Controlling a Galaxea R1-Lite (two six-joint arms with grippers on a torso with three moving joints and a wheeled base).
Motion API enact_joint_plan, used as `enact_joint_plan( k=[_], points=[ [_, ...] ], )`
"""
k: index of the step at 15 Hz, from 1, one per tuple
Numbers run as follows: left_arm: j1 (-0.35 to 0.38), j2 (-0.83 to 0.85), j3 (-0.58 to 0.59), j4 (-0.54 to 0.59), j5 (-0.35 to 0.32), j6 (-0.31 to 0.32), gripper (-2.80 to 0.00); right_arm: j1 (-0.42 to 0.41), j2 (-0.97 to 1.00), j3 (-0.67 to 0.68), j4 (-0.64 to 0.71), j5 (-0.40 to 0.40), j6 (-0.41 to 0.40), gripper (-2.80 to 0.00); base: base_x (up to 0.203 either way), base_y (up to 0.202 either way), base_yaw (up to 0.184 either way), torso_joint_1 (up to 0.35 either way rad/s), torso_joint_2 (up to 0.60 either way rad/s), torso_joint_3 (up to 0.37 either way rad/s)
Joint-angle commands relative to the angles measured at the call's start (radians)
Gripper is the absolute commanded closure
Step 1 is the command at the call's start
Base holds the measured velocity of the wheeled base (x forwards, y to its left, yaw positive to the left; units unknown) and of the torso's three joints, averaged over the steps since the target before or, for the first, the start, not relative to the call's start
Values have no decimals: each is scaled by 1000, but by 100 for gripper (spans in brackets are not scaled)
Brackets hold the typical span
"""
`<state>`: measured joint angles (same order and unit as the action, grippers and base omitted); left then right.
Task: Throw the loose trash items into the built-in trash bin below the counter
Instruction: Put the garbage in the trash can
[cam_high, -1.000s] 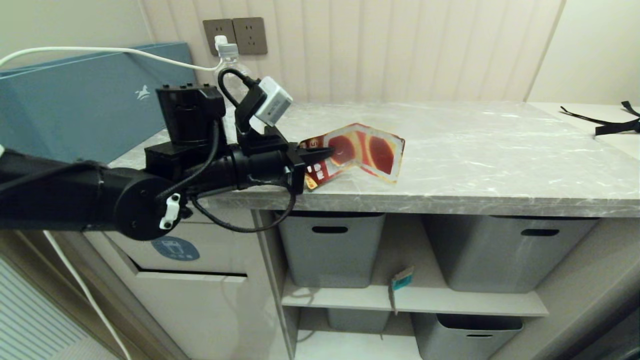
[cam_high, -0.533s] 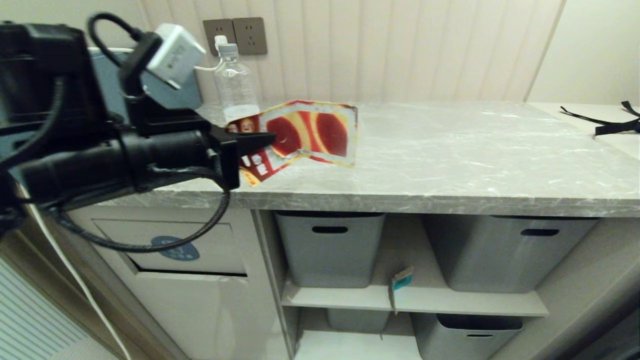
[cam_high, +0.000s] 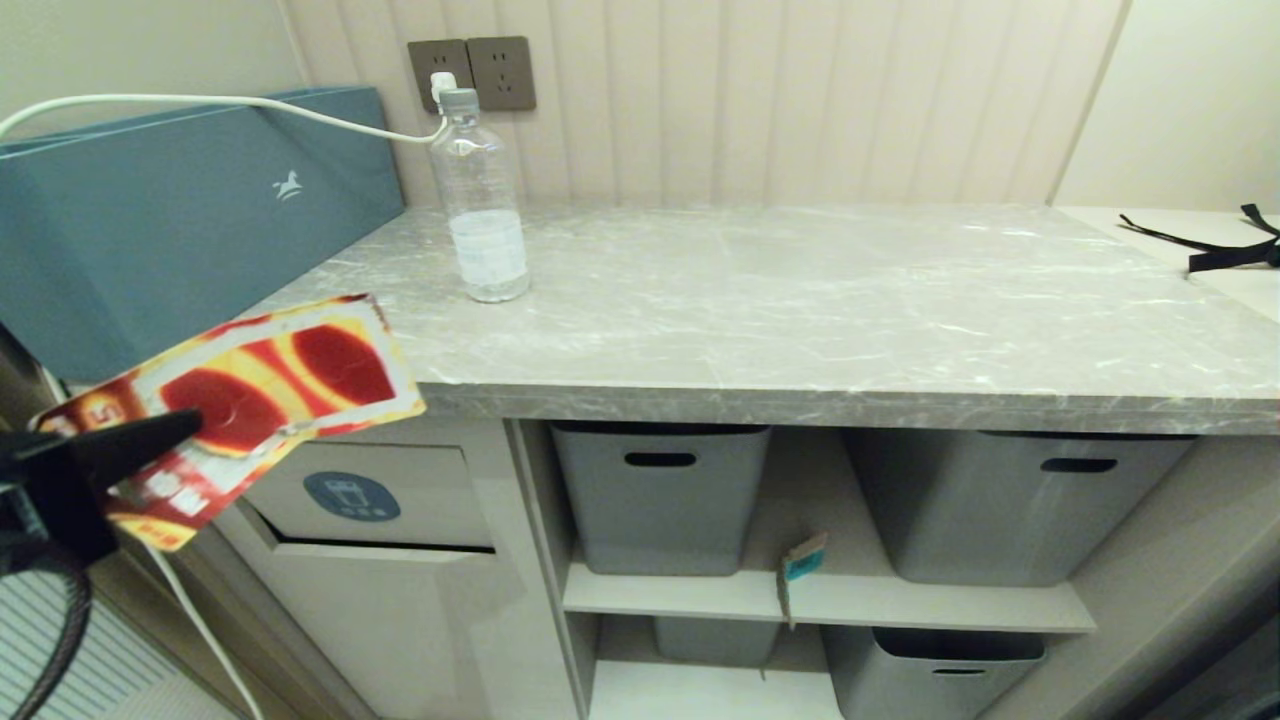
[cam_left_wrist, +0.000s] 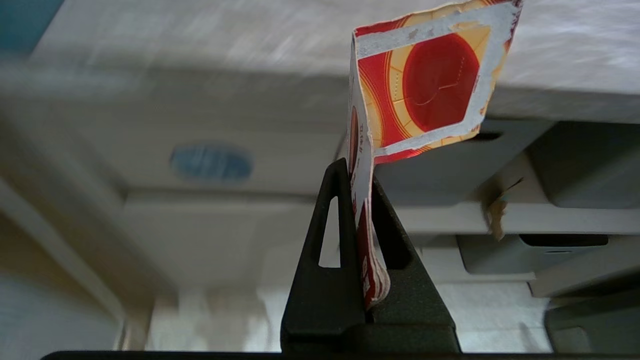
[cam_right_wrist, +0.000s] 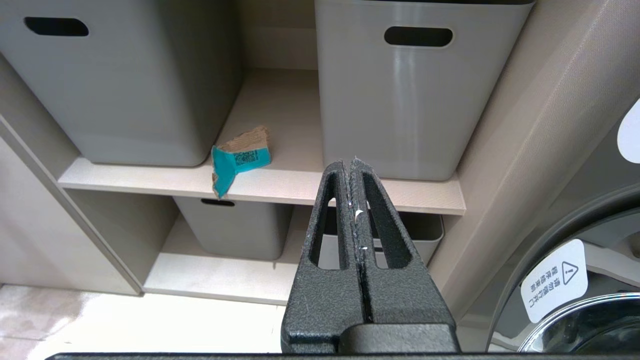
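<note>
My left gripper (cam_high: 185, 425) (cam_left_wrist: 356, 170) is shut on the red-and-yellow snack wrapper (cam_high: 280, 385) (cam_left_wrist: 435, 85). It holds the wrapper in the air at the far left, in front of the counter (cam_high: 800, 300) edge and above the built-in trash bin (cam_high: 352, 497) with its blue sticker. A clear water bottle (cam_high: 482, 200) stands upright on the counter near the wall. A teal paper scrap (cam_high: 805, 558) (cam_right_wrist: 240, 160) lies on the shelf between two tubs. My right gripper (cam_right_wrist: 352, 165) is shut and empty, parked low facing the shelves.
A teal box (cam_high: 180, 220) with a horse logo stands at the counter's left end, with a white cable (cam_high: 200, 100) over it. Grey tubs (cam_high: 660, 500) (cam_high: 1020, 510) fill the shelves. A black strapped bag (cam_high: 1230, 245) lies at the far right. A washing-machine door (cam_right_wrist: 590, 280) is beside my right gripper.
My left arm has swung left, carrying the wrapper from above the countertop to the space in front of the bin. The bottle is uncovered now.
</note>
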<state>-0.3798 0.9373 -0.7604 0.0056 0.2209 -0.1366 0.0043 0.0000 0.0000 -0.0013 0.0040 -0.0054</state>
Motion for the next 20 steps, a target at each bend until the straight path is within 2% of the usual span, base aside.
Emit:
enact_joint_plan(
  k=[1,4,6,7,9,13,14,17,20],
  points=[
    [99,-125,-7,239,-15,-114,0,0,0,0,0,1,-1,0,0,0,0,0,0,0],
    [163,-154,-10,344,-22,-189,0,0,-2,0,0,1,-1,0,0,0,0,0,0,0],
    [192,-143,6,377,-32,-275,0,0,-1,0,0,1,-1,0,0,0,0,0,0,0],
    [208,-132,25,366,-64,-321,0,0,-2,0,0,1,-1,0,0,0,0,0,0,0],
    [263,-106,81,274,-115,-387,0,0,-2,0,0,1,-1,0,0,0,0,0,0,0],
    [392,-104,346,50,-162,-405,0,0,-2,0,0,1,-1,0,0,0,0,0,0,0],
    [437,-96,378,21,-165,-409,0,0,-2,0,0,1,-1,0,0,0,0,0,0,0],
    [491,-28,382,3,-165,-449,0,0,-1,0,0,1,-1,0,0,0,0,0,0,0],
    [495,-53,392,18,-172,-424,0,0,-1,0,0,1,-1,0,0,0,0,0,0,0]
  ],
)
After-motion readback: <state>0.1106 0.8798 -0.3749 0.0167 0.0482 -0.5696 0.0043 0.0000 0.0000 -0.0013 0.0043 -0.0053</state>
